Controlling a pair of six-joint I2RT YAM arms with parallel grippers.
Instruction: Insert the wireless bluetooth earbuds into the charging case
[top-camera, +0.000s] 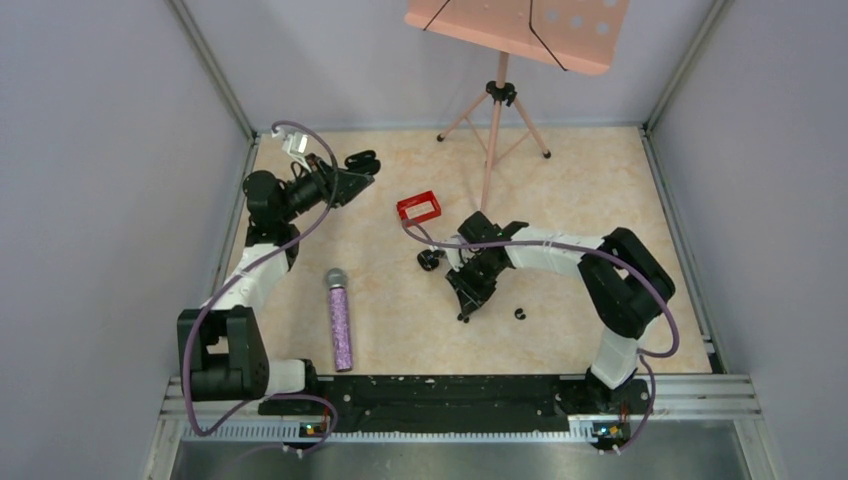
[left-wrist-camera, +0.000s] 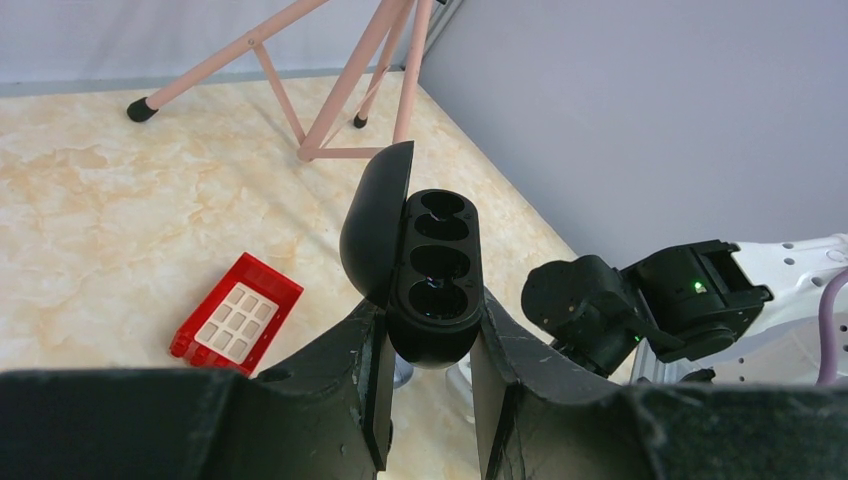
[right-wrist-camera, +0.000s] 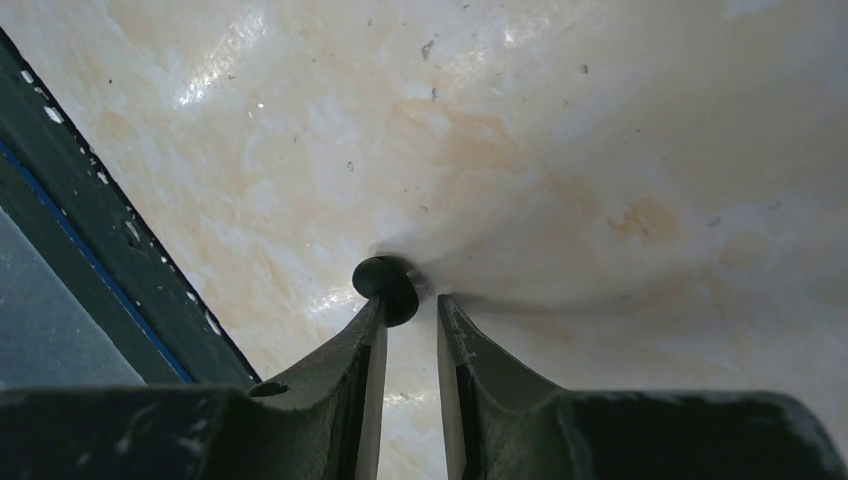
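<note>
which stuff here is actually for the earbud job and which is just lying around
For the job: charging case, open in left hand; black earbud by right hand; second black earbud, loose.
Lying about: glittery microphone, red box, pink music stand.

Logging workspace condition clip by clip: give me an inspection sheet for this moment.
Surface: beige marbled table, scattered specks.
Job's things: black charging case, lid open, no earbud seen inside; black earbud on the table at the tip of the right gripper; small black piece, likely another earbud, loose nearby.
Clutter: red box, glittery purple microphone, pink music stand.
Grippers: left gripper shut on the case; right gripper slightly open, earbud against one finger, not between.
Cables: purple cable along each arm.
Surroundings: grey walls, metal frame.
</note>
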